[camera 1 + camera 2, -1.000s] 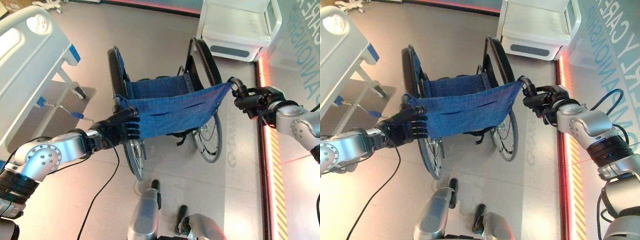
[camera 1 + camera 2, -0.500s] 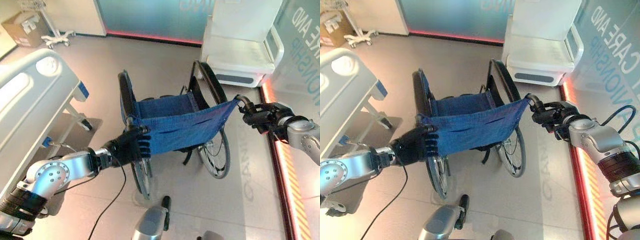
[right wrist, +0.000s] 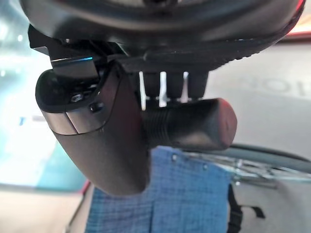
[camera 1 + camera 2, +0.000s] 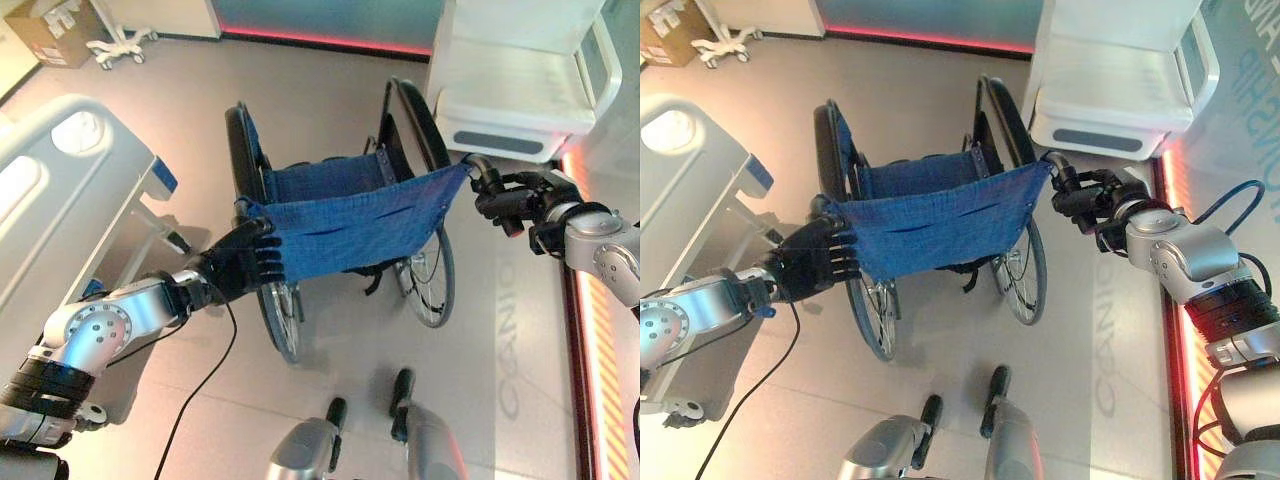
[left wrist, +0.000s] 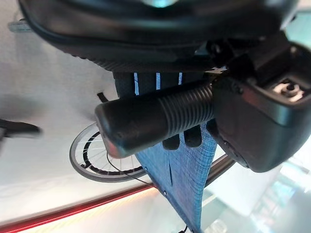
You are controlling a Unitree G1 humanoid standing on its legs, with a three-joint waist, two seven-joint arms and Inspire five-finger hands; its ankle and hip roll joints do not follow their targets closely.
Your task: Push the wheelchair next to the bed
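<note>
Left eye view. The wheelchair (image 4: 345, 215), with blue fabric backrest (image 4: 355, 215) and seat, is seen standing on the grey floor (image 4: 330, 110), its large wheels down and its front facing away. The bed (image 4: 70, 190) lies to the left, near but apart from the chair, with open floor between. The left hand (image 4: 245, 262) is curled round the left push handle; the right hand (image 4: 520, 200) is closed round the right push handle (image 4: 478, 168). A white cabinet-like unit (image 4: 520, 80) stands beyond the chair on the right.

Right eye view. The same arrangement is recorded: left hand (image 4: 812, 265) at the backrest's left corner, right hand (image 4: 1095, 200) at its right corner, bed (image 4: 685, 180) at the left edge. A cardboard box (image 4: 670, 30) is noted at the far left corner.

Left wrist view. The ribbed black grip of the left handle (image 5: 155, 119) is seen lying across the palm, fingers (image 5: 180, 141) wrapped behind it, blue fabric beyond.

Right wrist view. The right grip (image 3: 192, 124) is seen enclosed likewise, its rounded end protruding past the thumb (image 3: 104, 141).

Handling note (judgement). The step in hand is taken to be steering toward the bed. Both holds should be kept firm and level; the right side should be advanced more than the left so the chair swings left. The left wheel should be watched against the bed's frame and caster.
</note>
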